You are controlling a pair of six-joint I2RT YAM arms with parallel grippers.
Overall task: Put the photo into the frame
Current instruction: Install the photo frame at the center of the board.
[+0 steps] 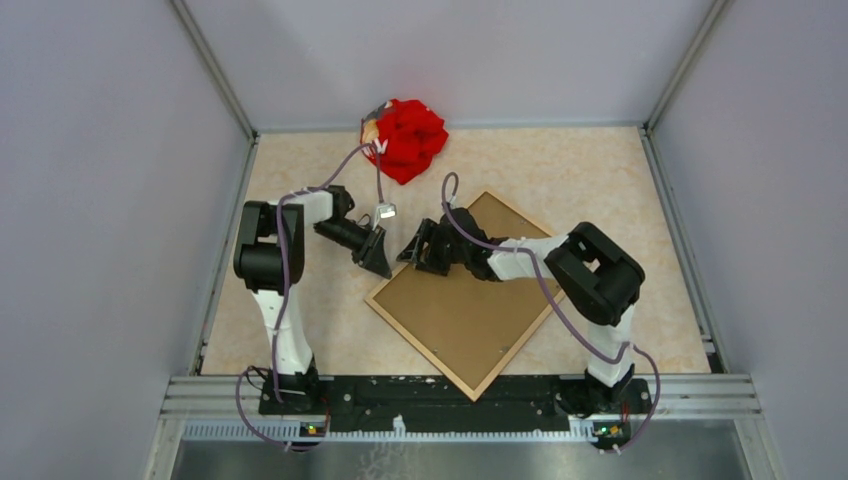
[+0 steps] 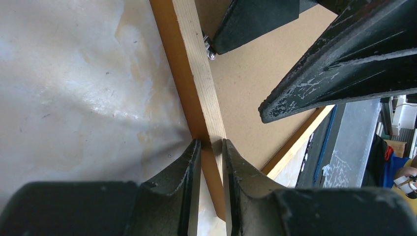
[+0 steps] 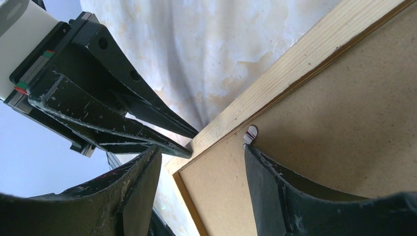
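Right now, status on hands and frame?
Left hand shut on the frame, on its rail. Right hand open over the backing board, by a metal tab. Frame back side up; photo not in view. Red bundle far side, apart from frame.

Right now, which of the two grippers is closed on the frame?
The left gripper: it pinches the frame by its pale wooden rail. The right gripper hangs open over the backing board, beside a small metal tab, gripping nothing.
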